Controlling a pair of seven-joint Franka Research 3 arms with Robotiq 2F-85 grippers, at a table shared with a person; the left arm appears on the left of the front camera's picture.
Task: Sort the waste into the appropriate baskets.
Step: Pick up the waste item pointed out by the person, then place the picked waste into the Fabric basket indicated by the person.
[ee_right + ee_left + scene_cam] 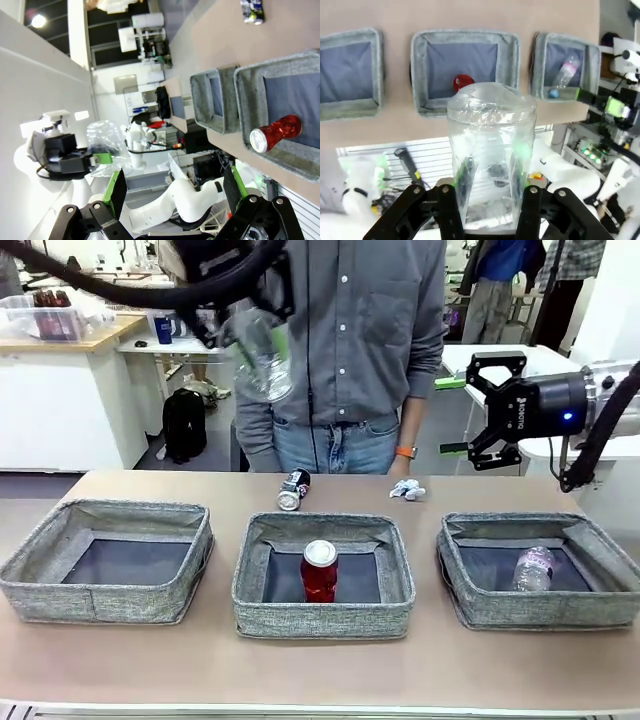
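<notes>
Left tool (252, 338) is held high, above and behind the middle basket (322, 622). It is clamped on the clear cup (265, 365) and points down at the worktop (320, 670). Right tool (452, 416) is raised to that basket's right, turned sideways, jaws wide, nothing in them. Red can (320, 570) stands inside the middle basket. Dark can (293, 489) and paper wad (407, 489) lie just behind it. Bottle (533, 568) is in the neighbouring basket (540, 612) on its right.

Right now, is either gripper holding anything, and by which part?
Left gripper clamps the cup across its side walls; right gripper is open and empty.
</notes>
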